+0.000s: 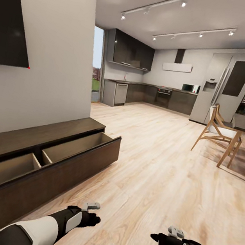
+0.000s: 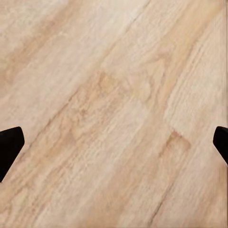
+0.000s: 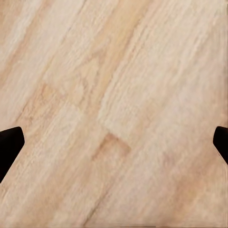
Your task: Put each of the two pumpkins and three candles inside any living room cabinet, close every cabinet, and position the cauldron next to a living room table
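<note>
The long low dark-brown cabinet point(image 1: 25, 138) runs along the left wall in the head view, with a drawer point(image 1: 79, 147) pulled out and its pale beige inside bare. My left gripper point(image 1: 93, 218) and right gripper point(image 1: 156, 236) hang low over the light wood floor, in front of the cabinet's near end. In the left wrist view my left gripper point(image 2: 114, 145) is open, its dark fingertips point(image 2: 9, 147) far apart over bare floor boards. The right gripper point(image 3: 114, 145) stands the same way, open with nothing between its fingertips point(image 3: 9, 147). Pumpkins, candles, cauldron and table are out of view.
A dark screen point(image 1: 10, 29) hangs on the left wall above the cabinet. A wooden chair point(image 1: 220, 132) stands to the right. A kitchen with dark grey cabinets point(image 1: 150, 95) and a fridge point(image 1: 223, 87) lies at the far end. Open wood floor point(image 1: 151, 162) stretches ahead.
</note>
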### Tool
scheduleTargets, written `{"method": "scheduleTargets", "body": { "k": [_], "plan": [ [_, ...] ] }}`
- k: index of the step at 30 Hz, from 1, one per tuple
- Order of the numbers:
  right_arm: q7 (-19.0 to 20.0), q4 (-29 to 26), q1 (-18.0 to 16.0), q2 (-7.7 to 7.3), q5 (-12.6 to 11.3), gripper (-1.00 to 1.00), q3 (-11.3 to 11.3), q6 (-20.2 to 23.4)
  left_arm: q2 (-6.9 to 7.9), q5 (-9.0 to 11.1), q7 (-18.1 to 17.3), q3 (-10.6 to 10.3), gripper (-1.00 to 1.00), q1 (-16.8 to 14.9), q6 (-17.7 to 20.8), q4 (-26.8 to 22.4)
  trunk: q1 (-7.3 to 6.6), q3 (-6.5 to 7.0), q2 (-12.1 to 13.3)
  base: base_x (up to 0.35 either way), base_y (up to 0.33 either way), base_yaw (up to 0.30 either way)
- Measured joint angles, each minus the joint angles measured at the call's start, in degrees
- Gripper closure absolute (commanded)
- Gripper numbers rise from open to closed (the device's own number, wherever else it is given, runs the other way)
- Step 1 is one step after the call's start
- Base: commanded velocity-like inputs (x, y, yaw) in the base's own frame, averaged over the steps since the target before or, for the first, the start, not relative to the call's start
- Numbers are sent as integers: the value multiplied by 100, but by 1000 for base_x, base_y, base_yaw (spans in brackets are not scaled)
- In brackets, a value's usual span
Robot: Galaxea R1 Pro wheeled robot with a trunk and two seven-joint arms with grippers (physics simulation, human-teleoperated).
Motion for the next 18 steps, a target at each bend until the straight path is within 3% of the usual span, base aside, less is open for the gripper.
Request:
{"method": "scheduleTargets", "body": {
  "k": [18],
  "plan": [
    [-5,-3,0,0,-9,-100,-34,-6,6,-10,17,0,-100,3,-3,0,0,-31,0,0,0,-288]
  ]
}}
